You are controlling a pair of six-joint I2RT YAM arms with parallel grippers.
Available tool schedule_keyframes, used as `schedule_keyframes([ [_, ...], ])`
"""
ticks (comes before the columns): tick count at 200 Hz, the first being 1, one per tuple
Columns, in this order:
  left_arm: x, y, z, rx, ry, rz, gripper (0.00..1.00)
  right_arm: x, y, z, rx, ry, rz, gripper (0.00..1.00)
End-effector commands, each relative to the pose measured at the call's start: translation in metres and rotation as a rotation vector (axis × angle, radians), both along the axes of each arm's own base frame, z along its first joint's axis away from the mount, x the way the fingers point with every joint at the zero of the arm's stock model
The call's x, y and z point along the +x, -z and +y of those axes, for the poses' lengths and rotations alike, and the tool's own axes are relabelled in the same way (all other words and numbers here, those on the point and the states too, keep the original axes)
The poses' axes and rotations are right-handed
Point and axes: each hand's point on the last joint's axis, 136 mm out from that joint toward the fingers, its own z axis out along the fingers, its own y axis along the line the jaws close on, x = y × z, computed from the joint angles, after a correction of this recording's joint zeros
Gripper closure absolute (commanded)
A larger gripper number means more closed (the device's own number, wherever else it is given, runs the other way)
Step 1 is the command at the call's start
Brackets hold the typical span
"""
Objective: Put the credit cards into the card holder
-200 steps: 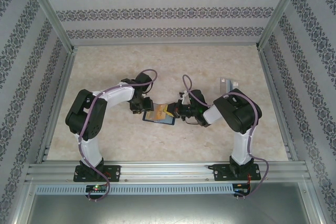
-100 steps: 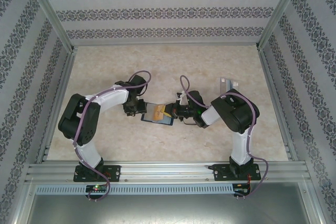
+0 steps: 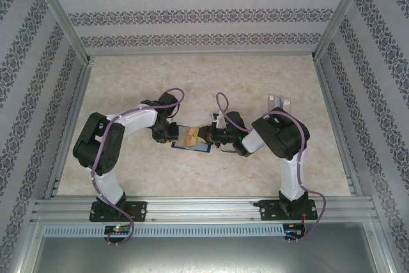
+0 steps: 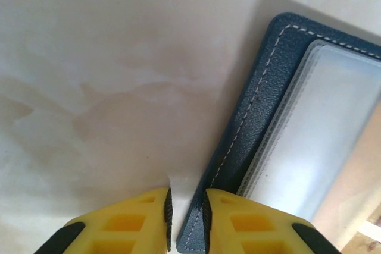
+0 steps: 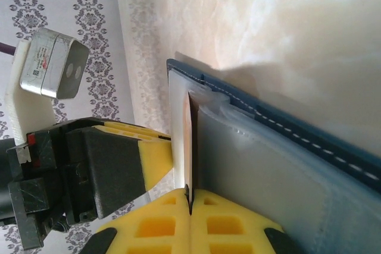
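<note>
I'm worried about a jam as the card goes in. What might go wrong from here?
The right gripper holds the orange card edge-on at the clear pocket of the wallet; it may catch the pocket's lip and buckle it. The left gripper is closing on only the wallet's corner, so a push could slide or pivot the wallet.

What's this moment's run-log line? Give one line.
left claw closing on card holder edge | right claw shut on orange card | card at pocket mouth, not seated

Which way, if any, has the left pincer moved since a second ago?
Yes: the left pincer shifted slightly left, toward the side rail, at the card holder's edge.
</note>
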Motion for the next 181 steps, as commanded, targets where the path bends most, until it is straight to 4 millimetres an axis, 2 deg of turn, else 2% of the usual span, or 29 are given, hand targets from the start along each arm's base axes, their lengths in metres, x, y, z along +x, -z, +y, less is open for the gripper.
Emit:
schedule_keyframes([
  [1, -0.005, 0.013, -0.011, -0.045, 0.02, 0.039, 0.79, 0.001, -0.002, 0.009, 0.009, 0.013, -0.021, 1.0],
  [63, -0.009, 0.012, -0.011, -0.05, 0.027, 0.049, 0.79, -0.003, 0.007, 0.009, -0.064, 0.11, -0.065, 0.99],
  [127, -0.008, 0.012, -0.014, -0.07, 0.02, 0.046, 0.79, -0.01, 0.002, 0.032, -0.053, 0.088, -0.082, 1.0],
  [160, -0.008, 0.008, -0.016, -0.085, 0.018, 0.039, 0.79, -0.01, 0.007, 0.038, -0.062, 0.078, -0.078, 1.0],
  [181, -0.008, 0.007, -0.015, -0.079, 0.024, 0.04, 0.79, -0.009, 0.006, 0.034, -0.072, 0.084, -0.082, 0.92],
])
